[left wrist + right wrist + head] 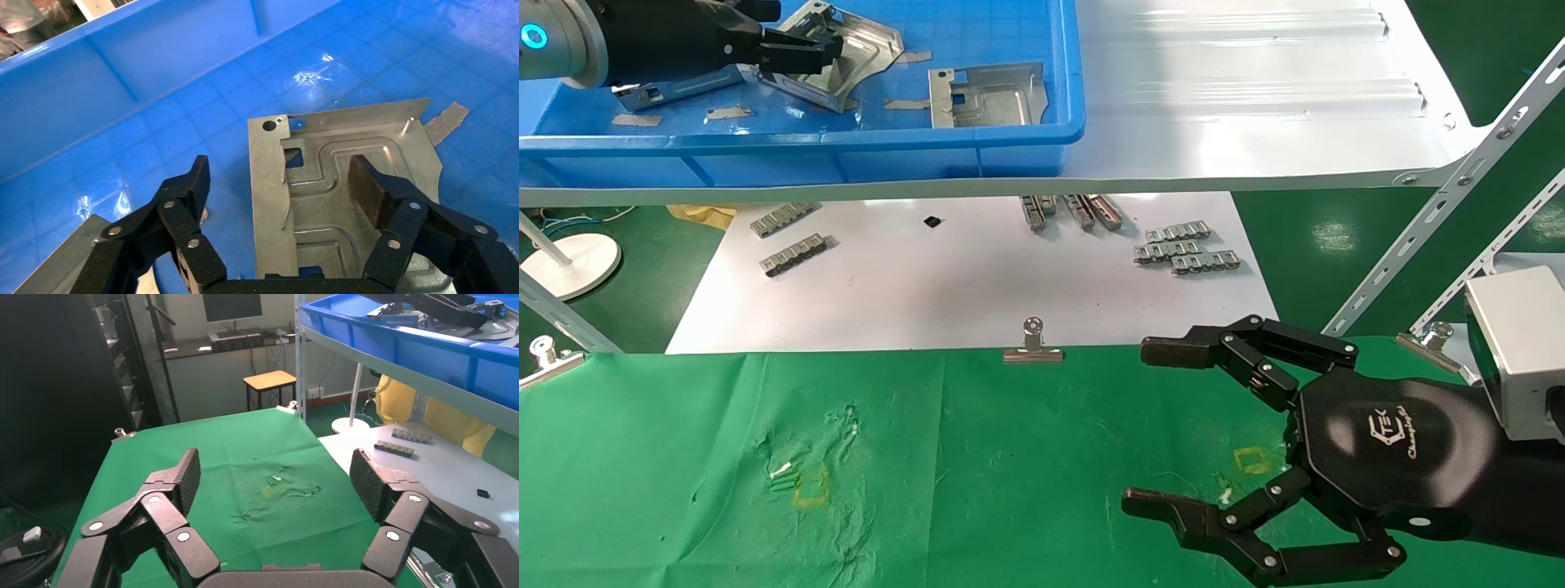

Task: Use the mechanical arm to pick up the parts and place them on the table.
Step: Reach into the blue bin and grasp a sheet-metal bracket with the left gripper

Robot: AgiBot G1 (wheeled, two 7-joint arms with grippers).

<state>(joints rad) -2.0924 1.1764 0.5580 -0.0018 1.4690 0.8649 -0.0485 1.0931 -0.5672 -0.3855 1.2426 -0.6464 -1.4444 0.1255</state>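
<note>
My left gripper [801, 51] is open inside the blue bin. In the left wrist view it [278, 177] straddles one edge of a silver stamped bracket [343, 184], with one finger [367, 193] over the bracket and the other [194, 180] over the bin floor. That bracket [846, 61] lies in the bin. A second bracket [989, 96] lies to its right, and a third part [674, 88] to its left. My right gripper [1144, 426] is open and empty above the green table [977, 457], and also shows in its wrist view [275, 468].
The blue bin [1026, 139] stands on a glossy white shelf [1254, 106] with slanted braces [1442, 204] at the right. Below lies a white sheet [977, 286] with small comb strips [1185, 249]. Binder clips [1033, 343] hold the cloth's far edge. Yellow squares [811, 488] mark the cloth.
</note>
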